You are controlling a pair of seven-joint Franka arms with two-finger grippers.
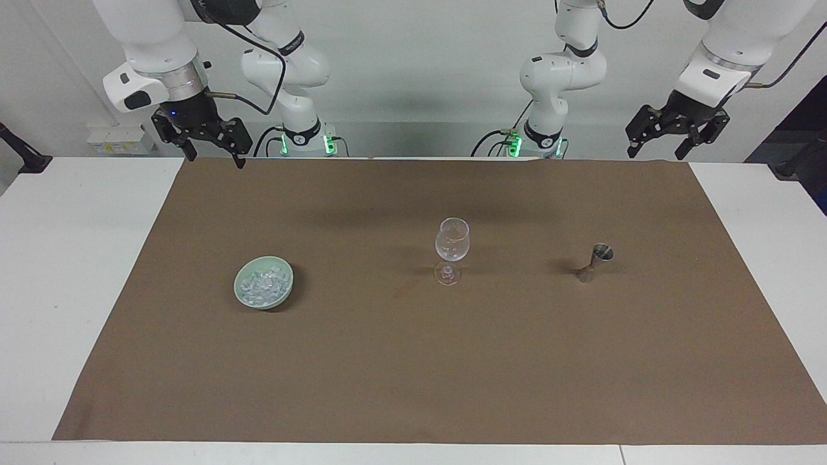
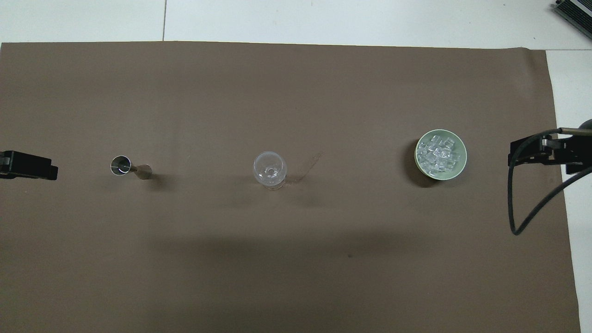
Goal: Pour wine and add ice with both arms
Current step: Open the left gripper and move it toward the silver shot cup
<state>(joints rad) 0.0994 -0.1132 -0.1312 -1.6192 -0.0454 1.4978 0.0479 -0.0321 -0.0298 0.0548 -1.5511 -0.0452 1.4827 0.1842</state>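
Going across the facing view from its left edge, the right gripper [image 1: 213, 155] hangs in the air over the brown mat [image 1: 413, 374], about midway between its front and back, at the right arm's end of the table [image 1: 58, 271]. Its two fingers point down, spread apart, with nothing between them.

Next comes a pale green bowl [image 1: 242, 289] standing on the mat toward the right arm's end. The ice [image 1: 263, 285] lies heaped inside it, a low pile of small clear chunks that fills the bowl's middle; no single direction shows in the heap.

Near the mat's centre stands a wine glass [image 1: 452, 240], upright on its foot, long axis vertical, mouth facing up. It looks empty.

Further on, toward the left arm's end, a small metal jigger [image 1: 595, 261] stands upright as well, its open cup facing up. Bowl, glass and jigger form a rough row across the mat, well apart from one another.

Last, the left gripper [image 1: 665, 150] hangs over the mat, about midway between its front and back, at the left arm's end. Its fingers also point down, parted, holding nothing.
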